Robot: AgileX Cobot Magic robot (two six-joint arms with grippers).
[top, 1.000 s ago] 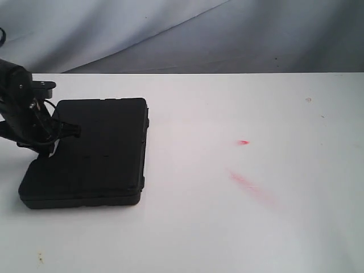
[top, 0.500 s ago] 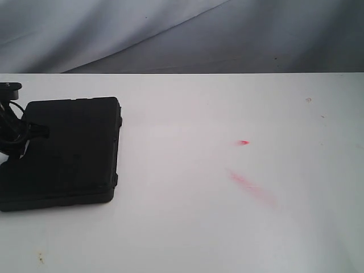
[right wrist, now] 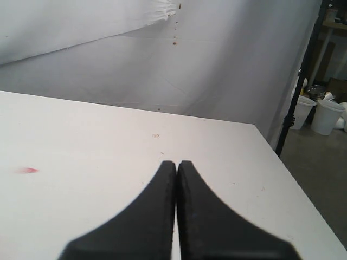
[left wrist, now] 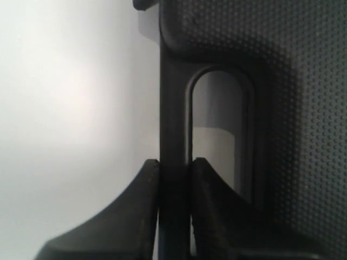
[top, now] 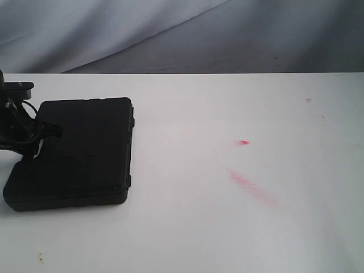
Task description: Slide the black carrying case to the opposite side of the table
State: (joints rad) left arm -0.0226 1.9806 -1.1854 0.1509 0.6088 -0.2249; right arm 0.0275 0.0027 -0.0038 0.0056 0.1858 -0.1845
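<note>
The black carrying case lies flat near the left edge of the white table. My left gripper is at the case's left side, mostly beyond the frame edge. In the left wrist view the left gripper is shut on the case's handle bar, one finger outside it and one inside the handle slot, beside the case's dotted lid. My right gripper is shut and empty, hovering over bare table; it does not show in the exterior view.
Two red marks stain the tabletop right of centre. A grey cloth backdrop hangs behind the far edge. Past the table's right edge stand white buckets and a black pole.
The case and left gripper slid left toward the table edge, then came back a little to the right. The right gripper's earlier state is not shown.
</note>
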